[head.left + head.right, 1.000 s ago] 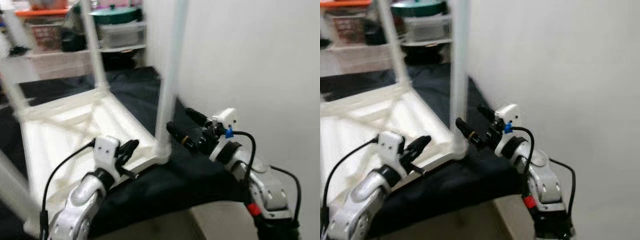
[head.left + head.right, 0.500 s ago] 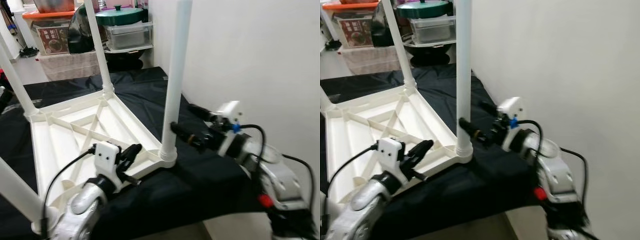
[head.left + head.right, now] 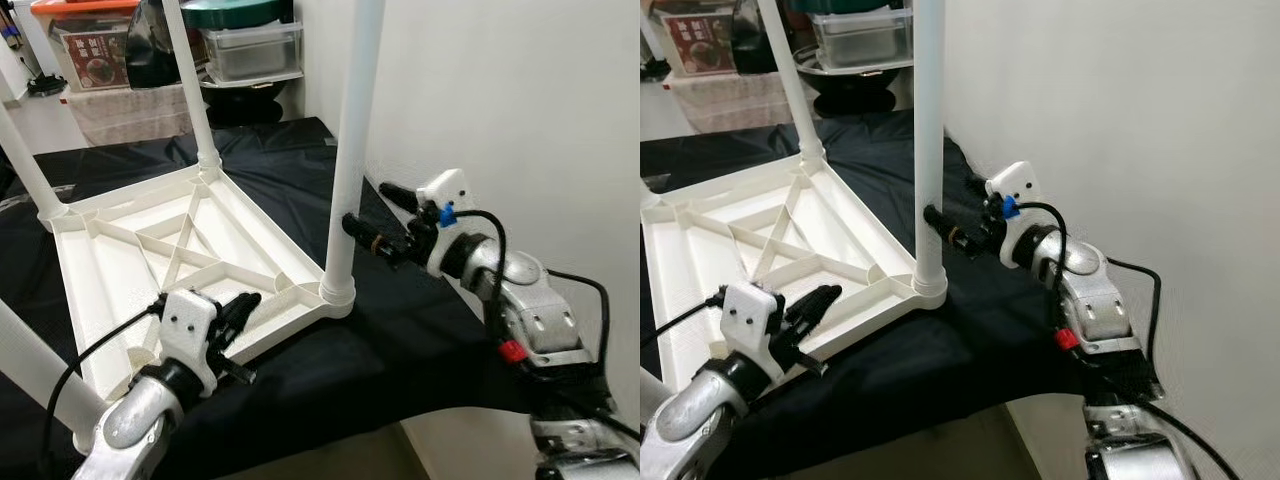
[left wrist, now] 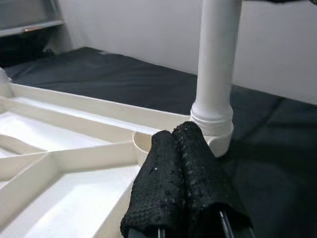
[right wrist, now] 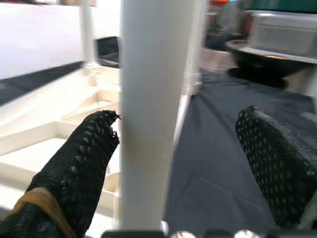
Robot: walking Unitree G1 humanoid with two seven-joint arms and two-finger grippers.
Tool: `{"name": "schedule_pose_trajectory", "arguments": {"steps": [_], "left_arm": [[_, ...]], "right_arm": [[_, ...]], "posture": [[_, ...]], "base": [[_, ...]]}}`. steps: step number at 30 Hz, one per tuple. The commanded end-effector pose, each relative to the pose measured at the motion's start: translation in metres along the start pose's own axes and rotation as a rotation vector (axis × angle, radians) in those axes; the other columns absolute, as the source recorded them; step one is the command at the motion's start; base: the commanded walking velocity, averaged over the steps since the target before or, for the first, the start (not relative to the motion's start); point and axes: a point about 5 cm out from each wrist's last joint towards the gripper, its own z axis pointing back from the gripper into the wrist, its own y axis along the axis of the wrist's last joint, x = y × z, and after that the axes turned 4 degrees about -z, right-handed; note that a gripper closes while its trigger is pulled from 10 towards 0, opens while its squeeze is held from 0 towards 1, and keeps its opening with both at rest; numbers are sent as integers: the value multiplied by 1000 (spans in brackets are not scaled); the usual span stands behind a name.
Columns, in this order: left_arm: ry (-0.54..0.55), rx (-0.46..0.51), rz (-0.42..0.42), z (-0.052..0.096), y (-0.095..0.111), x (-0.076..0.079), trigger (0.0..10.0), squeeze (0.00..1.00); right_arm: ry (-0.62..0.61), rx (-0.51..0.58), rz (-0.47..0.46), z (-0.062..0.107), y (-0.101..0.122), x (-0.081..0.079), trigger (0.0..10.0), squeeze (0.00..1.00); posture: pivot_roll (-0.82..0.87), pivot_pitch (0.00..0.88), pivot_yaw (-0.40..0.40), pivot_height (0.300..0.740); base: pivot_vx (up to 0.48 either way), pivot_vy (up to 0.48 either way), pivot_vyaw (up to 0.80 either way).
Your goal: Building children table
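On the black-draped surface [image 3: 420, 330], near its right edge by the white wall [image 3: 520, 90], I log one white plastic children's table [image 3: 170, 255], upside down, ribbed underside up with a cross brace at centre. Legs stand upright in its corner sockets; the near-right leg [image 3: 352, 140] rises from a collared socket at the corner nearest that edge. Change since half a second back: my head camera has dipped and steadied, and my right gripper [image 3: 378, 218] has come in closer to that leg. Right gripper state: fingers spread wide, one finger [image 5: 79, 163] just beside the leg, the other [image 5: 275, 163] well apart, not clamped. Left gripper [image 3: 240, 305]: fingers pressed together, holding nothing, hovering over the tabletop's near rim short of the same socket. Storage bins [image 3: 250, 45] sit beyond the far edge.
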Motion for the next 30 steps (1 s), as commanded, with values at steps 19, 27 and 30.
{"name": "schedule_pose_trajectory", "arguments": {"steps": [19,27,30], "left_arm": [[-111,-47,-10,6,-2,23,10000,0],[-43,17,11,22,-1,27,10000,0],[-23,34,16,22,0,26,10000,0]], "right_arm": [[73,39,-51,-26,-1,0,10000,0],[287,-42,-13,1,17,11,0,0],[315,-80,-6,4,12,5,0,0]], "posture": [[-6,141,-21,740],[-21,154,-45,740],[-25,153,-57,740]], "base": [[0,0,0],[0,0,0],[0,0,0]]}}
